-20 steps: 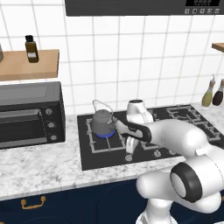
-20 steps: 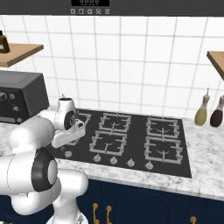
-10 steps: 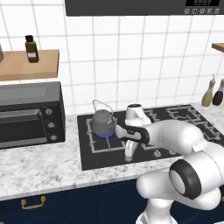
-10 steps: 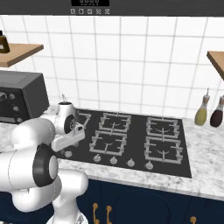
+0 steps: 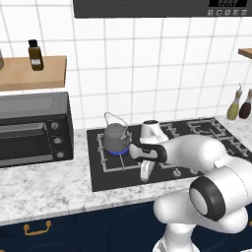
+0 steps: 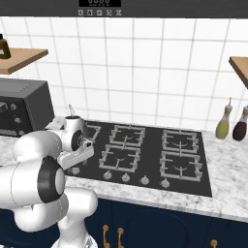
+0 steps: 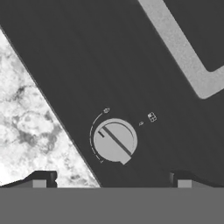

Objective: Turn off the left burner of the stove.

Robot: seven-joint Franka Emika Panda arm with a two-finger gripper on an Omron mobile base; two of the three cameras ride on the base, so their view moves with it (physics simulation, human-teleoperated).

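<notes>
One silver knob [image 7: 114, 140] sits centred below your pincer [image 7: 111, 183] — tips spread wide, touching nothing. Left burner [image 5: 119, 150] burns blue under the grey kettle [image 5: 115, 136], at the stove's [image 5: 108, 179] left end, worktop [image 5: 44, 184] beside.

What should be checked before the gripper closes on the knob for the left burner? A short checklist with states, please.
1. Left burner lit: ok, blue flame under the kettle.
2. Knob centred ahead of the gripper: ok.
3. Fingertips spread wider than the knob: ok.
4. Fingertips touching the knob: not ok, apart.
5. This knob controls the left burner: cannot tell.
6. Stove front edge unobstructed around the knob: ok.
</notes>
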